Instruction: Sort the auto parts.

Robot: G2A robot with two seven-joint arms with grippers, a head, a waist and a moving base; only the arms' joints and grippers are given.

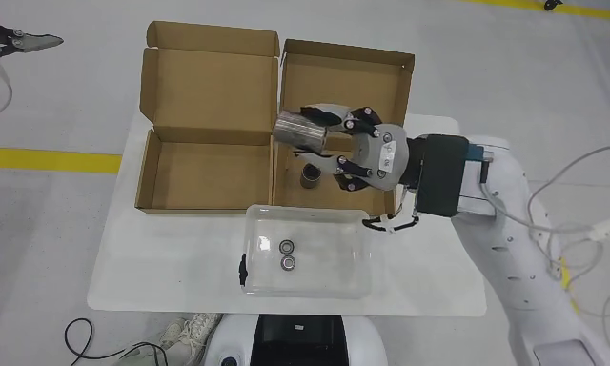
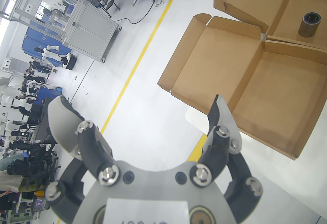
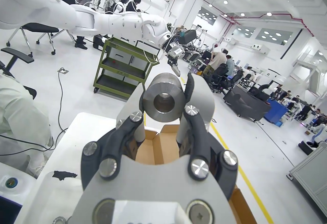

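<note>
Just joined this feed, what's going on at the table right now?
The right gripper is shut on a silver metal cylinder, held above the right-hand cardboard box, where a darker cylinder already stands. The left-hand box sits open beside it. Two ring-shaped parts lie in the clear tray at the table's front. The left gripper is open, out past the table's left side.

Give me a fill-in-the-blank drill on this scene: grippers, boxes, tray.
1. The ____ gripper is shut on the cylinder.
2. The left gripper is ____.
3. The clear tray holds ____ rings.
4. One box holds a dark sleeve; the other box is ____.
Missing words: right; open; two; empty.
</note>
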